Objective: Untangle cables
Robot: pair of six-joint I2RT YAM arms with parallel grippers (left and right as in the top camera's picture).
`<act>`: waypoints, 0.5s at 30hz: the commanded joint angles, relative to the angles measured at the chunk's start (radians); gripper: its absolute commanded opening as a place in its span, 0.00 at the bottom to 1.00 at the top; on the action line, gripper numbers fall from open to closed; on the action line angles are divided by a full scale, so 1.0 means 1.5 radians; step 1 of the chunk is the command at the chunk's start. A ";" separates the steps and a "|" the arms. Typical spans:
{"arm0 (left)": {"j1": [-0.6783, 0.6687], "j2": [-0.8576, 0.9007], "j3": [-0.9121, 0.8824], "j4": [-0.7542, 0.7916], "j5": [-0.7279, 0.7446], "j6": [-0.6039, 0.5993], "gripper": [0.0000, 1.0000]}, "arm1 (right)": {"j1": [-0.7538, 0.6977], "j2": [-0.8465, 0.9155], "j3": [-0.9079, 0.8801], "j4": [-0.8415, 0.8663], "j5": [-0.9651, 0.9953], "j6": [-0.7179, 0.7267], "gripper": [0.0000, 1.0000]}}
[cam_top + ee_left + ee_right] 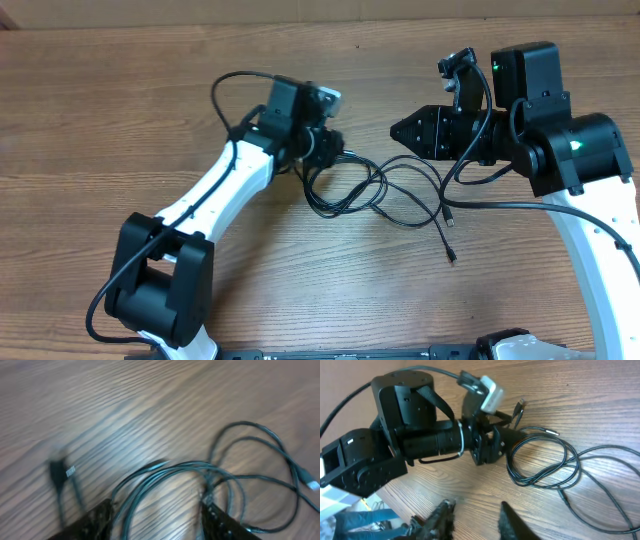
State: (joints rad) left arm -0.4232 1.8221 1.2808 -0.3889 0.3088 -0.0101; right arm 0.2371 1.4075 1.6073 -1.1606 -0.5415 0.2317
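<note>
Brown wood-grain table [120, 90] fills every view, evenly lit; blue clutter [360, 521], perhaps fabric, past its edge.

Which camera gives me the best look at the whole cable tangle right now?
Overhead. It shows the cables whole, from the left gripper out to the loose plug near the right arm. Left wrist shows loops and plug ends close up, partly blurred; right wrist shows the coil but cuts off strands at its right edge.

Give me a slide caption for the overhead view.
Tangled black cables lie on a wooden table, left gripper at the loops, right gripper opposite, empty.
</note>
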 commanded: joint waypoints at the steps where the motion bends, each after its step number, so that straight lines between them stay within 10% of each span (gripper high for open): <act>1: -0.031 0.015 -0.002 0.023 0.041 0.122 0.62 | 0.000 -0.002 0.016 -0.002 0.017 -0.003 0.31; 5: -0.050 0.015 -0.002 0.039 0.037 0.356 0.85 | 0.000 -0.002 0.016 -0.021 0.071 -0.003 0.34; 10: -0.054 0.017 -0.002 0.062 0.035 0.612 0.89 | 0.000 -0.002 0.016 -0.038 0.096 -0.003 0.42; 15: -0.053 0.050 -0.002 0.098 -0.016 0.700 0.85 | 0.000 -0.002 0.016 -0.046 0.122 -0.003 0.45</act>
State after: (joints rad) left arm -0.5037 1.8431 1.2808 -0.2646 0.3344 0.8272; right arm 0.2371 1.4075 1.6073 -1.2278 -0.4038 0.2340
